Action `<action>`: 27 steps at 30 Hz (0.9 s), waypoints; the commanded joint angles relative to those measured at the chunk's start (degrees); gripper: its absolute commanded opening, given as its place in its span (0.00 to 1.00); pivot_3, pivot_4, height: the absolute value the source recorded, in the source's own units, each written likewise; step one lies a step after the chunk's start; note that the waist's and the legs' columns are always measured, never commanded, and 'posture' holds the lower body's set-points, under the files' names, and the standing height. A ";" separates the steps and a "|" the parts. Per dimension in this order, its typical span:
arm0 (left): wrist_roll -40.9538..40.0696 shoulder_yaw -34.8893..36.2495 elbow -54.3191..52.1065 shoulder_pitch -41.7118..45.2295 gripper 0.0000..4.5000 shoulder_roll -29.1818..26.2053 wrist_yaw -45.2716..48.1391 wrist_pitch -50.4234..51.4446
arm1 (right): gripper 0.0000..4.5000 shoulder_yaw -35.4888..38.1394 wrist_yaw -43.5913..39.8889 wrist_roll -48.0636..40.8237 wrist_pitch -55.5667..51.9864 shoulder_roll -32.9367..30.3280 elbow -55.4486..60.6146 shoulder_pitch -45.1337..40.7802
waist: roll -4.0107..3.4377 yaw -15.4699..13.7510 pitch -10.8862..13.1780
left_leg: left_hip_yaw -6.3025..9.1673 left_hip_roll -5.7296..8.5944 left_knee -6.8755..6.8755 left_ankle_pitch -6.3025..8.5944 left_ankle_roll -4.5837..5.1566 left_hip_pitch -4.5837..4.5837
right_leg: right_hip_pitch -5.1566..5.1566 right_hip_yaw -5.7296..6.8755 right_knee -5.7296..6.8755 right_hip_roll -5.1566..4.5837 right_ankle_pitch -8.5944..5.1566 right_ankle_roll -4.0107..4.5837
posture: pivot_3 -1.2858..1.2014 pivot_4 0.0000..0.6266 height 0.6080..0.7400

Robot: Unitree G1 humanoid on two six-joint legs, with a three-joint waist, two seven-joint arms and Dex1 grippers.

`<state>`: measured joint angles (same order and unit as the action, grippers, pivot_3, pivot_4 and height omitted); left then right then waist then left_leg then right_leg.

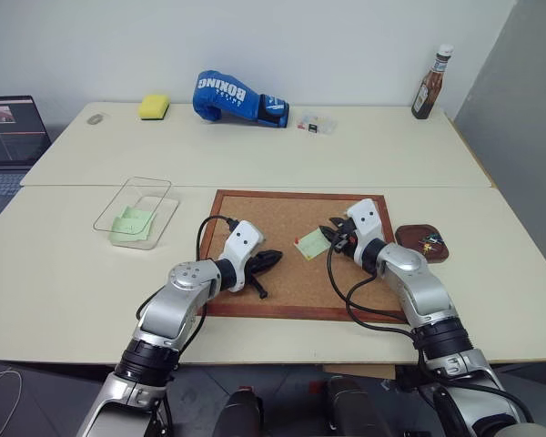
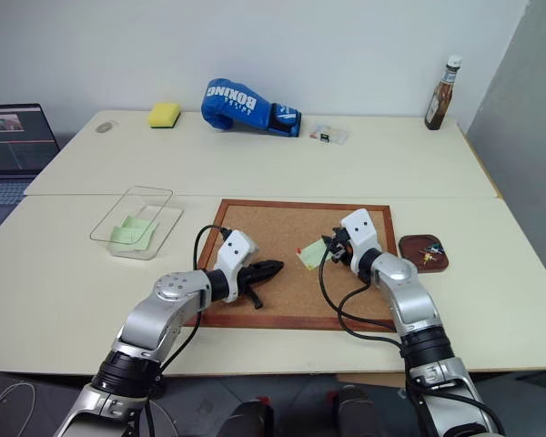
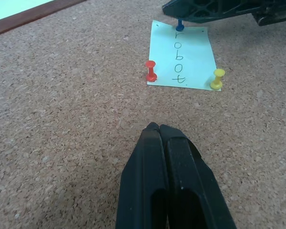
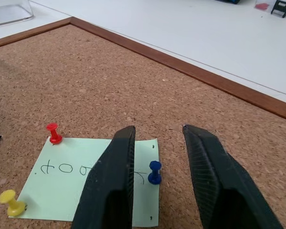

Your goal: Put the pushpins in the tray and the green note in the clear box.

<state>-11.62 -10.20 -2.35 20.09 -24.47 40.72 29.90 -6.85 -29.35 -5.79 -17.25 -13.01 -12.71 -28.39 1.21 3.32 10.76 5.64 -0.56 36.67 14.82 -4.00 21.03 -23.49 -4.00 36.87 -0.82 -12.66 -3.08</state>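
Note:
The green note (image 3: 183, 59), with handwriting on it, lies pinned to the cork board by three pushpins: red (image 3: 151, 70), yellow (image 3: 217, 79) and blue (image 4: 154, 171). My right gripper (image 4: 158, 131) is open, its fingers straddling the blue pin from just above. My left gripper (image 3: 158, 128) is shut and empty, low over the cork and pointing at the note from a short way off. The tray (image 1: 407, 238) sits on the table right of the board with a few pins inside. The clear box (image 1: 146, 182) stands to the board's left and holds green paper.
The wood-framed cork board (image 1: 282, 218) lies near the table's front. At the back of the table are a blue boxing glove (image 1: 232, 96), a yellow sponge (image 1: 153, 106), a small clear case (image 1: 316, 123) and a sauce bottle (image 1: 432, 84). A laptop (image 1: 9, 137) stands at the far left.

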 commanded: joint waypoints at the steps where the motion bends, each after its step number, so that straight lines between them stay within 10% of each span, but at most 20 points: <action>1: 0.01 -0.82 -1.10 -1.04 0.00 -0.38 0.63 1.57 | 0.35 -0.29 -0.70 0.23 -0.19 -0.50 1.80 -0.41 | 0.00 -0.02 0.00 | 0.00 0.00 -0.03 0.00 0.00 0.00 | -0.01 0.00 0.00 0.00 0.00 -0.01 | 0.52 0.24 1.00; 8: 0.80 -1.54 -2.14 -1.28 0.00 -0.57 0.07 2.83 | 0.35 -0.12 -0.79 0.42 -0.69 -0.43 1.38 -0.18 | 0.00 -0.01 0.00 | 0.00 0.00 -0.13 0.01 -0.01 -0.01 | -0.05 0.02 -0.01 0.00 -0.01 0.00 | 0.52 0.24 1.00; 17: 0.99 -1.61 -2.14 -0.79 0.00 -0.47 0.25 3.15 | 0.01 -1.58 -1.62 1.65 -1.24 -1.10 0.22 -0.25 | 0.00 -0.02 0.00 | 0.00 0.00 -0.16 0.01 -0.01 -0.01 | -0.05 0.02 -0.03 0.00 -0.02 0.01 | 0.52 0.24 1.00; 27: 1.05 -1.51 -2.35 -0.85 0.00 -0.42 0.02 3.42 | 0.00 -0.42 -1.28 0.86 -0.32 -0.74 0.75 -0.07 | 0.00 -0.02 0.00 | 0.01 0.00 -0.17 0.01 -0.01 -0.02 | -0.04 0.02 -0.03 0.00 -0.14 0.21 | 0.52 0.24 1.00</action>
<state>-10.99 -10.47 -4.11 19.91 -24.74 40.54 32.26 -8.06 -30.36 -4.21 -18.10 -13.74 -12.74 -28.42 1.21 3.30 10.76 5.65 -0.56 36.50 14.82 -4.00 21.00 -23.54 -3.98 36.84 -0.83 -12.80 -2.86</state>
